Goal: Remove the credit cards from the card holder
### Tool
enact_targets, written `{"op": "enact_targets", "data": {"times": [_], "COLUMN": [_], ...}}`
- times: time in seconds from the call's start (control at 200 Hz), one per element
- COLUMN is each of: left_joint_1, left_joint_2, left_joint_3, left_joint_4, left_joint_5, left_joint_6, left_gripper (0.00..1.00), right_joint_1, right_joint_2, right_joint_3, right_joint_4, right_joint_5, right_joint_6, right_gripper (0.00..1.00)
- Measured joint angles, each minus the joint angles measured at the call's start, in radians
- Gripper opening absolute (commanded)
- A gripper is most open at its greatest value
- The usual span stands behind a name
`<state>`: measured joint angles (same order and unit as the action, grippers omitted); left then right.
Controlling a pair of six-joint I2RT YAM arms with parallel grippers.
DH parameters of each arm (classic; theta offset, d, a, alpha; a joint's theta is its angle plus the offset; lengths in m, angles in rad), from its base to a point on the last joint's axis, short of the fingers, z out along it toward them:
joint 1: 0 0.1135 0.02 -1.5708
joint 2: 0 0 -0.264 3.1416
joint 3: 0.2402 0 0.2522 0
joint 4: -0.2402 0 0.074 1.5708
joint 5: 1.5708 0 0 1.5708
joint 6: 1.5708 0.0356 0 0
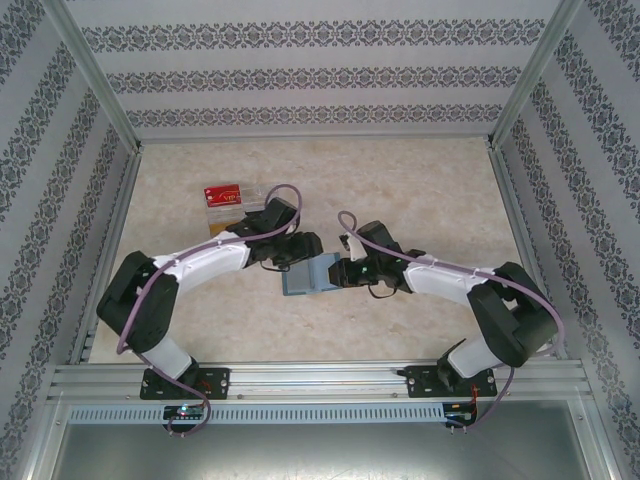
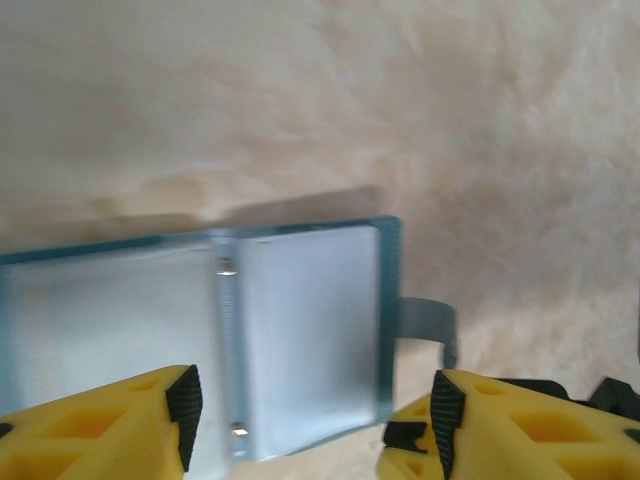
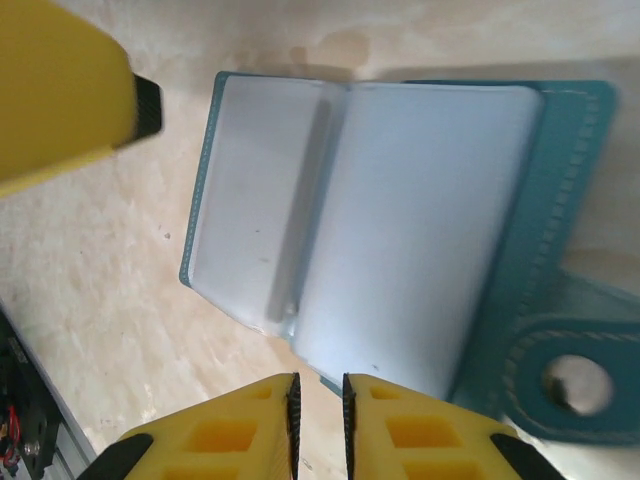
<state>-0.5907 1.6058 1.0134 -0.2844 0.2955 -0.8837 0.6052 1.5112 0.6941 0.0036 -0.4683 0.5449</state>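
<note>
Blue-grey wallet: card holder [image 1: 306, 277] is open at mid-table between the two arms, pale sleeves up, stitched teal rim, snap tab [image 3: 572, 385] at one side.
Left gripper [image 2: 312, 420]: jaws wide, straddling one panel, gripping nothing.
Right gripper [image 3: 318, 420]: jaws nearly together at the holder's edge; whether they pinch it is unclear.
Nearby: red card [image 1: 222, 192] on clear tray [image 1: 225, 218], beside the left arm.

Overhead view: soft, even light is falling from above onto the table [image 1: 400, 190]; the arms [image 1: 210, 262] are casting only faint shadows; the patterned walls [image 1: 300, 80] are leaning outward toward the corners.
Left wrist view: the whole picture is blurring; the card holder [image 2: 300, 330] is washing out to pale grey; a dark shadow is lying along its top edge.
Right wrist view: the holder's seams are showing crisply; glare is whitening its inside; the near yellow fingers [image 3: 230, 430] are going soft.
</note>
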Motion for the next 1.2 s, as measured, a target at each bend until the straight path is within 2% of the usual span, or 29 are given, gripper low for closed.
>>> {"op": "enact_targets", "data": {"times": [0.215,0.57,0.779,0.974,1.109,1.199], "left_joint_1": [0.023,0.023,0.023,0.023,0.023,0.023], "left_joint_2": [-0.043,0.016,0.042,0.041,0.018,-0.006], "left_joint_3": [-0.082,-0.085,-0.085,-0.084,-0.084,-0.084], "left_joint_4": [-0.055,-0.042,-0.027,-0.028,-0.027,-0.016], "left_joint_5": [-0.050,0.007,0.036,0.010,-0.001,-0.001], "left_joint_6": [-0.014,-0.015,-0.014,-0.014,-0.008,-0.005], "left_gripper": [0.72,0.70,0.64,0.63,0.53,0.51], "right_joint_1": [0.004,0.003,0.003,0.003,0.003,0.003], "right_joint_2": [0.080,0.129,0.135,0.139,0.143,0.147], "right_joint_3": [0.042,0.077,0.082,0.084,0.091,0.094], "right_joint_4": [-0.039,-0.101,-0.108,-0.109,-0.114,-0.116], "right_joint_5": [0.030,0.057,0.060,0.060,0.060,0.060], "right_joint_6": [0.001,0.001,0.001,0.001,0.001,0.001], "right_gripper": [0.25,0.26,0.27,0.26,0.26,0.27]}}
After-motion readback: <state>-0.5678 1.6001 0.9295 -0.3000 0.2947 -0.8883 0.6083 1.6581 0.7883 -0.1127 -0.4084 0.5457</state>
